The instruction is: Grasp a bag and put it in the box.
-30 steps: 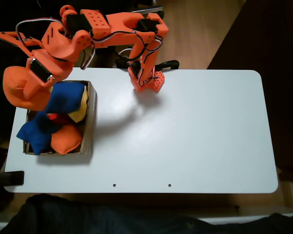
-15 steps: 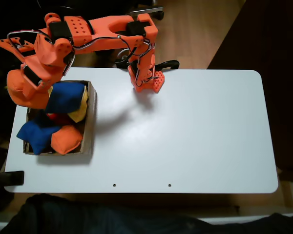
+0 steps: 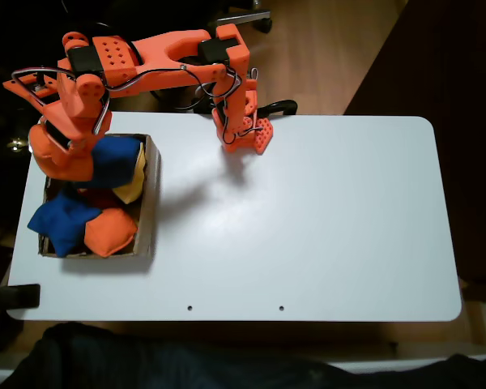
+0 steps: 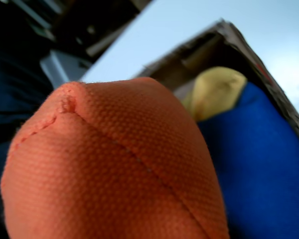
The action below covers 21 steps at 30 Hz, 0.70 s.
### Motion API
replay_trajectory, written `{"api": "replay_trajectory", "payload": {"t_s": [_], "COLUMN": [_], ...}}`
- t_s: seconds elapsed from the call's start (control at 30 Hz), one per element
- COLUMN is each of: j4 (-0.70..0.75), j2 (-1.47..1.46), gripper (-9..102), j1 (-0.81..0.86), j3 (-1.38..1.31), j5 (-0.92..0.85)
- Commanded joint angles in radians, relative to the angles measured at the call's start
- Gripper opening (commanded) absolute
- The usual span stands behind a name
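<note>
Orange beanbag held over the far left corner of the cardboard box.

The orange beanbag (image 3: 62,154) is a soft, rounded pouch of woven fabric with a stitched seam running across it (image 4: 114,164); in the wrist view it sits right against the camera. In the fixed view it hangs just under the gripper (image 3: 61,134), whose jaws are clenched on its top, above the far left corner of the cardboard box (image 3: 150,203) at the left end of the white table (image 3: 308,211). Inside the box lie two blue beanbags, one far (image 3: 113,158) and one near (image 3: 61,220), one yellow beanbag (image 3: 134,182) and a second orange beanbag (image 3: 109,232) at the near end; something red shows between them.
</note>
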Motion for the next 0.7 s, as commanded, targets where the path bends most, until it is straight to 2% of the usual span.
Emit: {"api": "replay_trajectory", "payload": {"t_s": [0.0,0.53,0.67], "j4": [0.008,0.074,0.074], "j2": [0.006,-0.146,-0.169], "gripper": [7,8,12], "j1": [0.011,0.028,0.029], "j3": [-0.101,-0.238,-0.253], "j5": [-0.008,-0.002,-0.003]}}
